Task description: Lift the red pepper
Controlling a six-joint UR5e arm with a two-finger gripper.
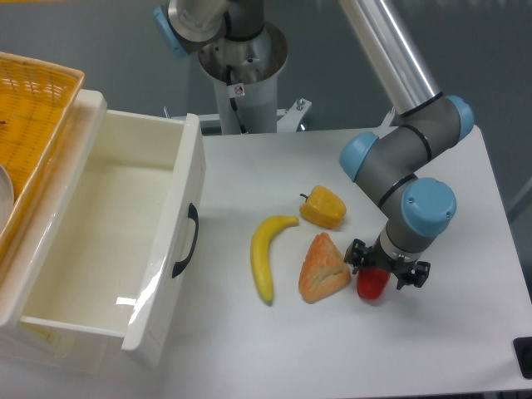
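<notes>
The red pepper [372, 285] is a small glossy red piece on the white table, just right of the bread wedge. Its top is hidden under my gripper [387, 268], which hangs straight down over it. The two dark fingers [357, 253] stand on either side of the pepper, wider apart than the pepper, so the gripper is open. I cannot tell whether either finger touches it.
An orange-tan bread wedge [322, 268] lies close on the pepper's left. A yellow pepper [324, 207] lies behind the bread, and a banana [266, 254] further left. An open white drawer [186, 249] and a yellow basket [33, 125] stand at the left. The table edge [511, 274] is at the right.
</notes>
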